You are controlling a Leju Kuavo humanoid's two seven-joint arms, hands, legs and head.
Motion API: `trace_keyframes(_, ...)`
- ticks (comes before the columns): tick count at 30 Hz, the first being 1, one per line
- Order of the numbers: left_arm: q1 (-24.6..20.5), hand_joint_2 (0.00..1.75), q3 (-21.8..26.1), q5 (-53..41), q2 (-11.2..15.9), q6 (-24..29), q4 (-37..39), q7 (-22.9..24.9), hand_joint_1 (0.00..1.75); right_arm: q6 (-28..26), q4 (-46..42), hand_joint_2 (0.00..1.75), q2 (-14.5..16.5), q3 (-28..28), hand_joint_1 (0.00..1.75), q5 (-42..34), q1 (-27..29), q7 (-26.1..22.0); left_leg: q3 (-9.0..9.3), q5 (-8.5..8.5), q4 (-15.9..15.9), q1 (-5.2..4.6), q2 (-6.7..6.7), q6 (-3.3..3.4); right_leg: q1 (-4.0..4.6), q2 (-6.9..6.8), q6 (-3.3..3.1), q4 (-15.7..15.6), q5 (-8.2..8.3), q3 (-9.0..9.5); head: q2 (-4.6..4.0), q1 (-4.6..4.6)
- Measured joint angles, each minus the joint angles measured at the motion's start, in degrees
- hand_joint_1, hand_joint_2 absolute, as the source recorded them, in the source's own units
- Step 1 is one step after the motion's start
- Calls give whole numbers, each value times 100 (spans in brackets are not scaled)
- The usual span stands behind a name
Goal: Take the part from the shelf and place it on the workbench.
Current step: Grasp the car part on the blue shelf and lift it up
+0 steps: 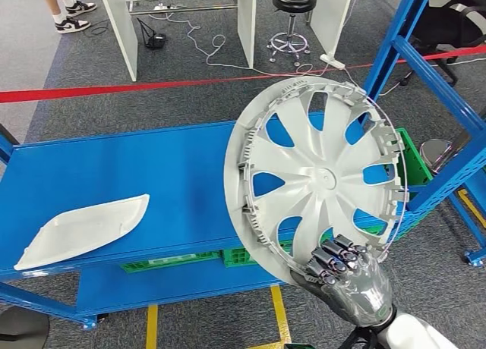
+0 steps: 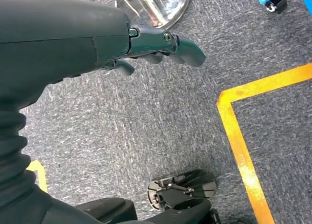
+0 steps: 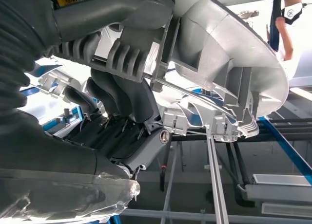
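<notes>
A large silver wheel cover (image 1: 315, 174) with curved spokes is held up, tilted, over the right end of the blue shelf (image 1: 149, 182). My right hand (image 1: 344, 277) grips its lower rim from below, dark fingers curled over the edge. In the right wrist view the fingers (image 3: 121, 95) wrap the cover's ribbed rim (image 3: 235, 73). My left hand (image 2: 147, 44) hangs over grey carpet, fingers extended and holding nothing.
A flat white plastic panel (image 1: 86, 227) lies on the blue shelf's left part. A blue shelf frame (image 1: 435, 99) rises at the right, with a green crate (image 1: 415, 163) behind the cover. Red tape (image 1: 115, 89), white desks, a stool and a person's feet (image 1: 71, 15) lie beyond.
</notes>
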Motion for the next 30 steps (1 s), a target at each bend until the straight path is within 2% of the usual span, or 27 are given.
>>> trace_keyframes(19,-3,175,17,-31,-2,260,0,163,0,0,15,175,105,51,175,219,-119,-140,0,0,0,0,0,0,0,0,0,0,0,0,1,0)
trace_keyframes(30,-3,175,19,-113,3,325,0,208,0,0,55,175,181,90,175,-145,-185,-252,0,-4,10,-25,0,10,-27,0,15,-2,7,0,0,-1)
